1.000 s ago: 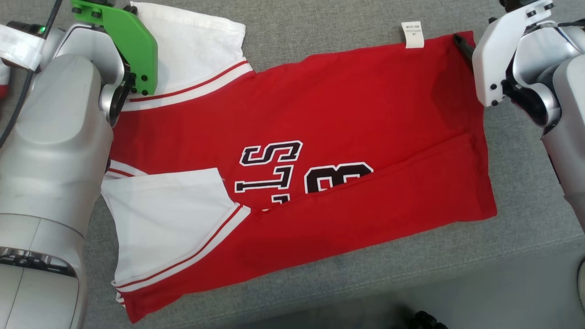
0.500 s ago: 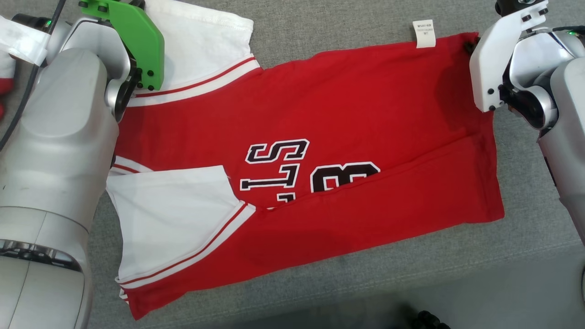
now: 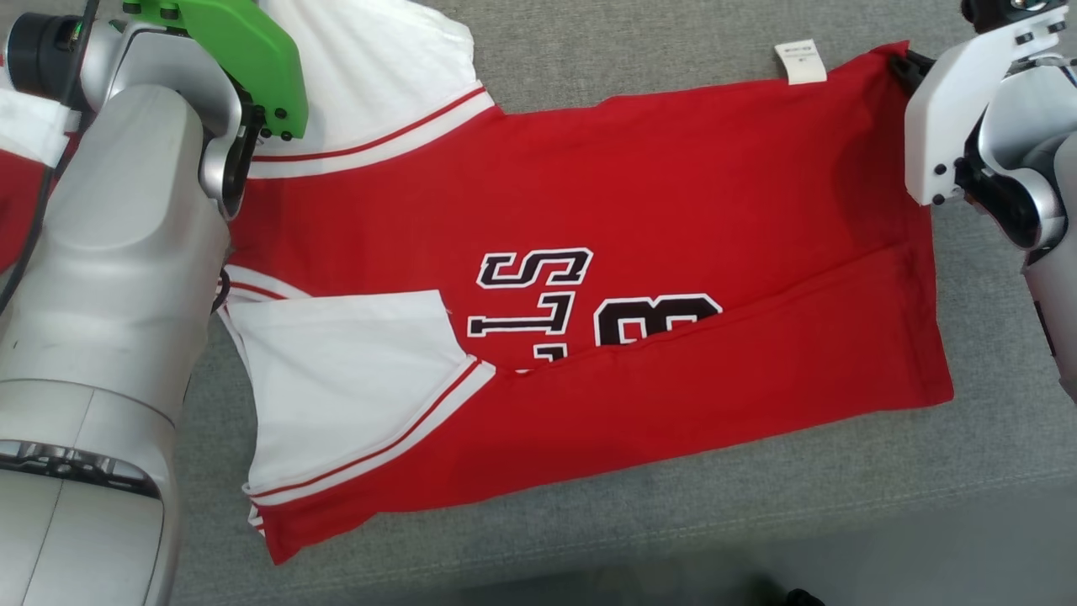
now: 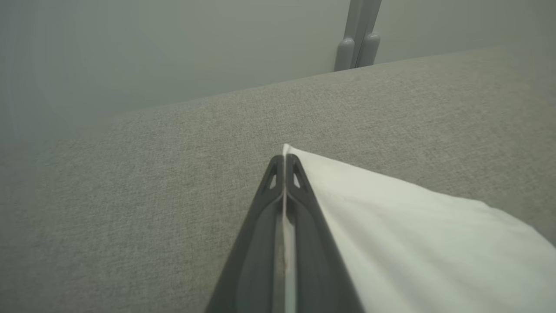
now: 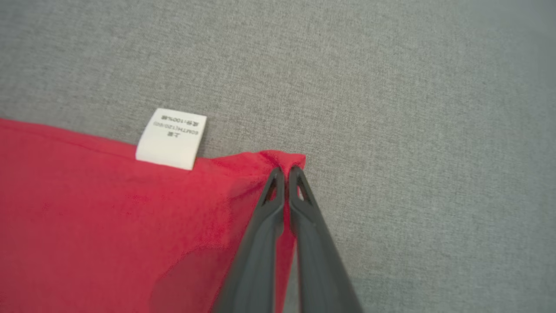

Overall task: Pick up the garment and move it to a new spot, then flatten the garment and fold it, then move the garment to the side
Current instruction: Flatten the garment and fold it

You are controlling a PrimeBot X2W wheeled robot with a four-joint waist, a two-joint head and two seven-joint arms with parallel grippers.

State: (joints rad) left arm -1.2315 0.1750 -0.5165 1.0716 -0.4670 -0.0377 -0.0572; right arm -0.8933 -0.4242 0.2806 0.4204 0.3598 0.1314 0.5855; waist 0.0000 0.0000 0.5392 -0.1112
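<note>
Both arms and the shirt sit further right in the head view than a second ago. The grey cushion seam has shifted as well, so we cannot separate a drag from a turn of the camera.

At the left, our left gripper is closed flat on the edge of the far sleeve, with a thin line of white cloth showing between the two fingers. In the head view that pinch is out of frame, beyond the top edge. We judge the grip is taken at the very edge so that only this layer lifts.

The shirt lies spread along the cushion, collar end to our left and hem to our right. Its near long edge is already turned up over the lettering, and the near sleeve lies flat on top. That leaves the far edge as the next one to bring over.

A white label sticks out from the far edge near the hem. Just right of it, our right gripper is clamped on the far hem corner, where the red cloth bunches at the fingertips.

Holding both ends of the same edge keeps it taut and straight. We judge the fold is partly done. If either pinch slips, the edge would sag and land crooked.
</note>
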